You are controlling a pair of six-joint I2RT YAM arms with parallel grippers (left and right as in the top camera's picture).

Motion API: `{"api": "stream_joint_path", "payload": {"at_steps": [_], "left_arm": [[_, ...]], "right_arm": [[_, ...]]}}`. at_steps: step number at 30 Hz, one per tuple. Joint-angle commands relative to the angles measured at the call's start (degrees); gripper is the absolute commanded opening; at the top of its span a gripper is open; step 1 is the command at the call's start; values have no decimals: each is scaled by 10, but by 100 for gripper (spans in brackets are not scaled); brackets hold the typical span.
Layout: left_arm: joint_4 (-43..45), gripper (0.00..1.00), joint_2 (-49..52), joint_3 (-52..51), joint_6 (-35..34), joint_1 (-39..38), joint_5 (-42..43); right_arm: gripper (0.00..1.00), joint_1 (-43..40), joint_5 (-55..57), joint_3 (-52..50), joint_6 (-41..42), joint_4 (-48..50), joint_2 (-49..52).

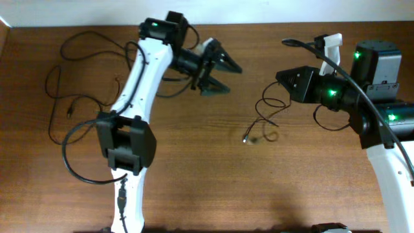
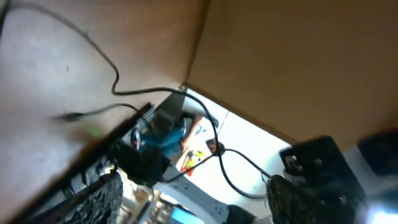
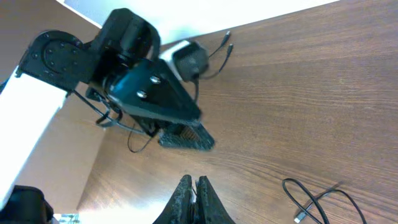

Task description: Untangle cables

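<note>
**Cables, overhead view.** The cables (image 1: 266,116) are shown as a loose tangle hanging from the right gripper, right of centre, with one plug (image 1: 246,138) at the tangle's lower left. More wavy cords (image 1: 77,84) are spread at the upper left. The right gripper (image 1: 279,76) (image 3: 194,183) is seen just beside the tangle's upper end with its fingers pressed together. A cord is pinched between them. The left gripper (image 1: 234,80) (image 2: 196,186) is held near centre top, its fingers spread wide and empty.

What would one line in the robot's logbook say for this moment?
left hand: open | right hand: shut | small cable: hanging from right hand between arms | other cables: sprawled at table's left
</note>
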Motion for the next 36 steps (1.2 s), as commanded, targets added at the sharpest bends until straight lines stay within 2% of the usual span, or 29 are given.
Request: {"api": "stream_joint_path", "payload": {"at_steps": [1,2,3,8,12,17,22,26,36], "left_arm": [[4,73,-24,4,-145,-34,-89],[15,71,-24,4,-196,-48,-133],[24,70,-24,4,-218,-56,-147],[72,64,-24,4,-286,-90,-144],[75,58,-24,4,-287,-99,-62],[69,58,-24,4,-287,-92,-2],[69,56,-24,4,-287,-103,1],[70,53,-24,4,-287,-103,53],[70,46,-24,4,-287,-103,76]], "right_arm": [[4,0,-15,7,34,15,-11],[4,1,-24,7,35,22,-11],[4,2,-30,7,35,26,-11],[4,57,-11,7,33,50,-11],[4,82,37,7,27,34,-8],[4,83,37,7,13,35,-5],[4,83,123,7,13,60,-3],[4,84,105,7,14,62,16],[4,90,94,7,16,77,20]]}}
